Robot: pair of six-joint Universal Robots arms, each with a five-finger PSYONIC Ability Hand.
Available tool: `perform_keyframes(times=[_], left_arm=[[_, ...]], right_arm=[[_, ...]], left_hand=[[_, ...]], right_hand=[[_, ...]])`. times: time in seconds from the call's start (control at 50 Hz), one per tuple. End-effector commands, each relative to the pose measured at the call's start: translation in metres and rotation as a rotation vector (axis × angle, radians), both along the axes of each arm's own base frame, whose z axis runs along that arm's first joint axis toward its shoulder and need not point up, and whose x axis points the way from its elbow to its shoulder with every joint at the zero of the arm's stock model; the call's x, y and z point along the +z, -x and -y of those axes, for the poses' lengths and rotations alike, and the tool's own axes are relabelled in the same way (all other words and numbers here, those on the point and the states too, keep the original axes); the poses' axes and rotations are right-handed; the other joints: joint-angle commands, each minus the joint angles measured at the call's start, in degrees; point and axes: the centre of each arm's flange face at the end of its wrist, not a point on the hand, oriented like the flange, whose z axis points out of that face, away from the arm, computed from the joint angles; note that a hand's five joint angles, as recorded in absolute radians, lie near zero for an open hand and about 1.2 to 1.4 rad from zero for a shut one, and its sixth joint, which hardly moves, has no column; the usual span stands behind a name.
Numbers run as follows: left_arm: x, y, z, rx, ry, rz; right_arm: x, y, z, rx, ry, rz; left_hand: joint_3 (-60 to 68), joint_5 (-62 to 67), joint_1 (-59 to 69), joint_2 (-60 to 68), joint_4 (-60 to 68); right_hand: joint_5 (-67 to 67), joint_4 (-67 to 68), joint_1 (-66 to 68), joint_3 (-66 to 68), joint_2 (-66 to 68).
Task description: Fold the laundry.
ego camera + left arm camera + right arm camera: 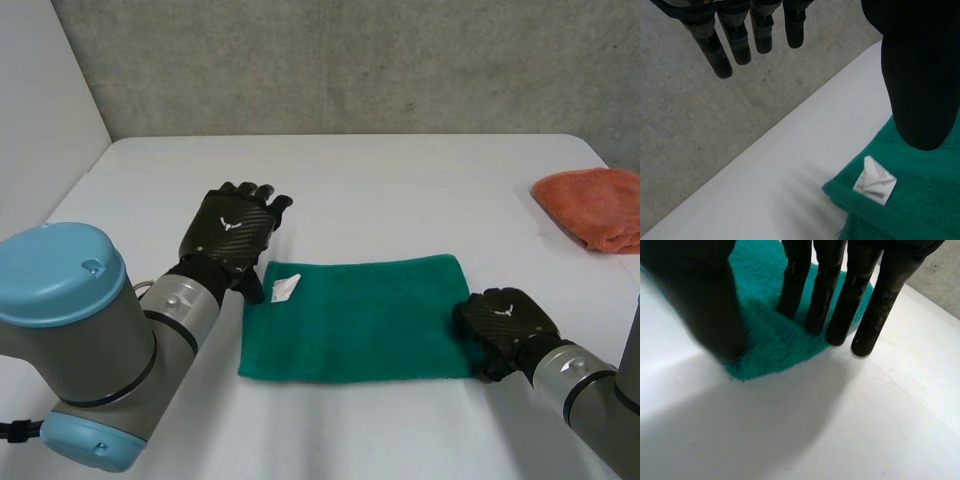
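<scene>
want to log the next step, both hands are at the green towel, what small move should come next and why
Probably the right hand should pinch the right edge of the green towel: its straight fingers rest there, thumb alongside. The left hand hangs open by the white label, not yet gripping.

The crumpled orange cloth point(595, 205) at the far right of the white tabletop point(400, 190) runs off the head view's edge. The right robot hand point(505, 325) covers the right edge of the flat green terry towel point(355, 320) toward its near corner. The print on the towel's small white label point(874, 181) is too small to read. In the left wrist view the thumb of the left robot hand point(232, 235) hides part of the towel beside that label. It does not touch the cloth.
</scene>
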Motion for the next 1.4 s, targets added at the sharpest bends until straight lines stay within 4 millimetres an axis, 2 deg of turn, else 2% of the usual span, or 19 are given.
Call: perform_keyframes(times=[0.02,0.16,0.28,0.38,0.4,0.46,0.52,0.56,0.58,0.66,0.72,0.82,0.86,0.9,0.94,1.06,1.12,1.2,1.4], left_arm=[[0.000,0.000,0.000,0.002,0.000,0.001],[0.002,-0.001,-0.001,0.002,0.003,-0.003],[0.007,-0.003,0.000,0.010,0.015,-0.010],[0.013,-0.006,0.002,0.024,0.029,-0.020],[0.014,-0.007,0.003,0.030,0.031,-0.021],[0.018,-0.013,0.008,0.056,0.041,-0.026],[0.020,-0.018,0.010,0.070,0.042,-0.036],[0.019,-0.019,0.011,0.074,0.035,-0.040],[0.019,-0.019,0.011,0.074,0.033,-0.043],[0.019,-0.020,0.012,0.078,0.029,-0.047],[0.018,-0.020,0.012,0.078,0.030,-0.046],[0.019,-0.020,0.012,0.076,0.031,-0.047],[0.019,-0.020,0.013,0.076,0.031,-0.047],[0.018,-0.019,0.012,0.073,0.031,-0.047],[0.019,-0.018,0.012,0.070,0.032,-0.048],[0.019,-0.016,0.011,0.062,0.032,-0.048],[0.017,-0.016,0.011,0.062,0.028,-0.046],[0.015,-0.015,0.009,0.058,0.024,-0.043],[0.014,-0.014,0.008,0.053,0.018,-0.040]], right_arm=[[-0.002,0.005,0.011,-0.026,0.020,0.010],[0.009,0.008,0.021,-0.038,0.073,-0.022],[0.049,0.002,0.033,-0.009,0.219,-0.061],[0.078,-0.048,0.012,0.157,0.284,-0.001],[0.083,-0.074,-0.004,0.254,0.306,0.020],[0.079,-0.112,-0.032,0.402,0.307,0.045],[0.067,-0.138,-0.054,0.512,0.282,0.049],[0.057,-0.148,-0.063,0.560,0.257,0.051],[0.043,-0.158,-0.072,0.614,0.220,0.050],[0.025,-0.168,-0.079,0.678,0.163,0.055],[0.028,-0.168,-0.075,0.665,0.169,0.057],[0.046,-0.163,-0.066,0.566,0.163,0.141],[0.074,-0.147,-0.040,0.439,0.191,0.214],[0.084,-0.132,-0.022,0.350,0.193,0.237],[0.090,-0.106,-0.002,0.215,0.171,0.260],[0.080,-0.075,0.015,0.069,0.100,0.252],[0.073,-0.074,0.014,0.065,0.062,0.235],[0.049,-0.076,0.017,0.055,-0.030,0.207],[0.036,-0.084,0.026,0.023,-0.115,0.284]], left_hand=[[-2.1,-2.7,-1.1,-1.7,-1.6],[-2.1,-2.7,-1.1,-1.7,-1.6],[-2.1,-2.7,-1.1,-1.7,-1.6],[-2.1,-2.7,-1.1,-1.7,-1.6],[-2.1,-2.7,-1.1,-1.7,-1.6],[-2.1,-2.7,-1.1,-1.7,-1.6],[-2.0,-2.6,-1.0,-1.6,-1.6],[-2.0,-2.6,-1.0,-1.6,-1.6],[-2.0,-2.6,-1.0,-1.6,-1.6],[-1.9,-2.5,-0.8,-1.5,-1.4],[-1.9,-2.5,-0.8,-1.5,-1.4],[-2.0,-2.6,-1.0,-1.6,-1.6],[-2.0,-2.6,-1.0,-1.6,-1.6],[-2.0,-2.6,-1.0,-1.6,-1.6],[-2.0,-2.6,-1.0,-1.6,-1.6],[-2.0,-2.6,-1.0,-1.6,-1.6],[-2.0,-2.6,-1.0,-1.6,-1.6],[-2.0,-2.6,-1.0,-1.6,-1.6],[-2.0,-2.6,-1.0,-1.6,-1.6]], right_hand=[[39.7,38.3,44.3,38.2,37.9],[39.7,38.3,44.3,38.2,37.9],[39.7,38.3,44.3,38.2,37.9],[39.7,38.3,44.3,38.2,37.9],[39.7,38.3,44.3,38.2,37.9],[39.7,38.3,44.3,38.2,37.9],[39.7,38.3,44.3,38.2,37.9],[39.7,38.3,44.3,38.2,37.9],[39.7,38.3,44.3,38.2,37.9],[39.7,38.3,44.3,38.2,37.9],[39.7,38.3,44.3,38.2,37.9],[13.1,11.7,17.7,11.6,11.3],[-21.8,-23.2,-17.2,-23.3,-23.6],[-30.0,-31.4,-25.4,-31.5,-31.8],[-29.2,-30.6,-24.6,-30.7,-31.0],[-21.6,-23.1,-17.0,-23.2,-23.5],[-16.6,-18.0,-12.0,-18.1,-18.4],[-9.0,-10.4,-4.4,-10.5,-10.8],[-2.4,-3.9,2.2,-4.0,-4.3]])
